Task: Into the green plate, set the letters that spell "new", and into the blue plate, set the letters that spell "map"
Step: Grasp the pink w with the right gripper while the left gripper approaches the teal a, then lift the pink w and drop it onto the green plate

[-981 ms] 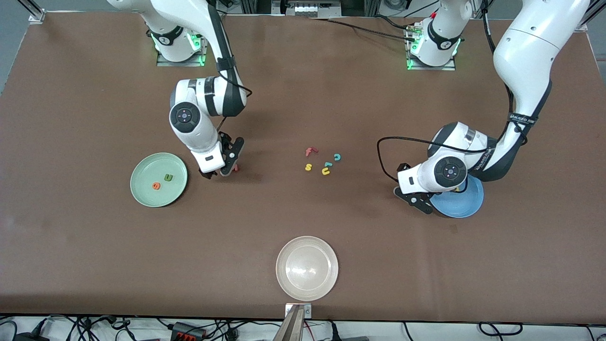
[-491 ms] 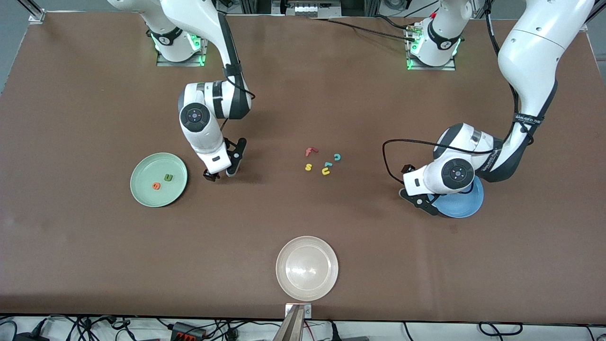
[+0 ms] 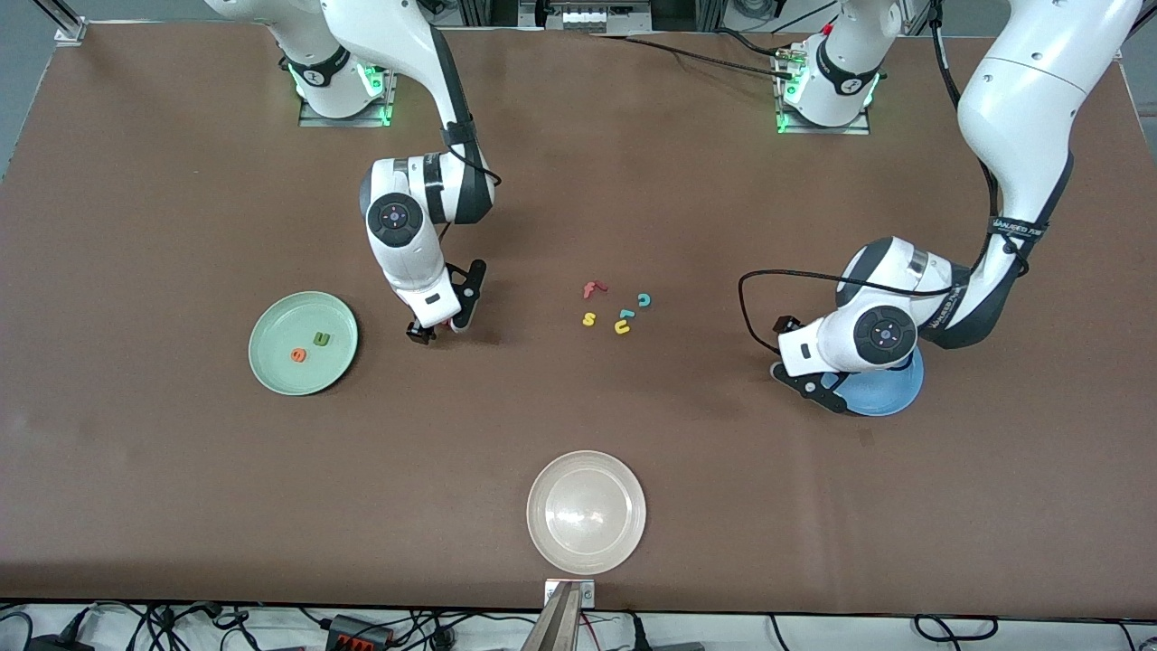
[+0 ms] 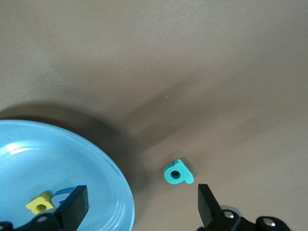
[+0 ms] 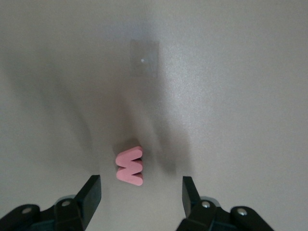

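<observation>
Two letters are still lying off their plates, and you are running both risks at once. The right pincer (image 5: 140,192) is hanging just over the brown worktop (image 3: 181,470) beside the pale mint-green round plate (image 3: 271,371), its fingers (image 5: 89,191) standing apart with nothing between them. The pinkish-red foam w (image 5: 129,166) is lying flat on the worktop just ahead of the fingertips, outside the plate. If you are closing from here, the tips are likely meeting empty air or nudging the light foam away, since the letter is sitting ahead of the gap and not within it.

The dark green foam n (image 3: 321,339) and the orange foam e (image 3: 297,355) are already resting in the green plate.

The left pincer (image 4: 139,202) is hovering at the rim of the medium-blue round plate (image 4: 120,192), spread wide and holding nothing. The teal foam p (image 4: 178,173) is lying on the worktop just beside that rim, between the fingers' line. One finger (image 4: 74,204) is hanging over the plate itself, so a straight descent is risking a strike on the rim, tipping the plate and scattering the yellow foam a (image 4: 39,204) and the blue foam m (image 4: 65,195) lying inside.

The spare letters near the middle of the worktop, among them the red f (image 3: 592,289) and yellow s (image 3: 588,318), and the cream-white plate (image 3: 587,512), are staying well clear.
</observation>
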Motion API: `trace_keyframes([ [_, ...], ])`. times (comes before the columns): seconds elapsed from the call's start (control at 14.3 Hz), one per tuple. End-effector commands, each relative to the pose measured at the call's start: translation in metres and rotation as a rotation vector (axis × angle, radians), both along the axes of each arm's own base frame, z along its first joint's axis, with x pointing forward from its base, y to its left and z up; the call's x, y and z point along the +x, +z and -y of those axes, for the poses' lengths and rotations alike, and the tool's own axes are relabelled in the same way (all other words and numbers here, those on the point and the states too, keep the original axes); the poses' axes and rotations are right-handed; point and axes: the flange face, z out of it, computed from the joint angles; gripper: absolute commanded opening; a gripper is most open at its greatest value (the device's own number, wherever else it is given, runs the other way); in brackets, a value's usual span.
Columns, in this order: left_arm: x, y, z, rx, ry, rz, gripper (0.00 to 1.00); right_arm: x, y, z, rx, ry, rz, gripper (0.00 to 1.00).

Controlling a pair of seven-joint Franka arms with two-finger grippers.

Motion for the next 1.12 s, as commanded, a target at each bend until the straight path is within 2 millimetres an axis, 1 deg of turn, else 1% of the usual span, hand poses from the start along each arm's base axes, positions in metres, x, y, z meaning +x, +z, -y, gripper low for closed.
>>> trace_keyframes([
  [0.0,-0.003,0.005,-0.008,0.02,-0.024,0.002,1.0,0.001,-0.011,0.004,0.012,0.001,0.009,0.76],
  [0.14,-0.003,0.005,-0.009,0.021,-0.022,0.001,1.0,-0.002,-0.017,0.003,0.023,-0.014,-0.002,0.76],
  [0.28,-0.003,0.005,-0.008,0.023,-0.023,-0.004,1.0,-0.009,-0.024,-0.006,0.046,-0.022,-0.02,0.76],
  [0.35,-0.003,0.006,-0.008,0.024,-0.023,-0.003,1.0,-0.01,-0.024,-0.008,0.051,-0.022,-0.021,0.76],
  [0.56,-0.003,0.006,-0.009,0.025,-0.023,-0.004,1.0,-0.009,-0.024,-0.006,0.049,-0.02,-0.017,0.75],
  [0.63,-0.003,0.006,-0.009,0.025,-0.023,-0.004,1.0,-0.009,-0.027,-0.005,0.042,-0.018,-0.015,0.72],
  [0.77,-0.003,0.006,-0.009,0.025,-0.023,-0.006,1.0,-0.008,-0.03,-0.002,0.038,-0.024,-0.02,0.59],
  [0.84,-0.003,0.006,-0.009,0.025,-0.023,-0.006,1.0,-0.007,-0.03,0.002,0.038,-0.03,-0.024,0.57],
  [0.98,-0.003,0.006,-0.009,0.025,-0.023,-0.006,1.0,-0.007,-0.031,0.003,0.037,-0.032,-0.03,0.56],
  [1.05,-0.004,0.005,-0.009,0.026,-0.024,-0.007,1.0,-0.007,-0.031,0.003,0.037,-0.032,-0.03,0.51],
])
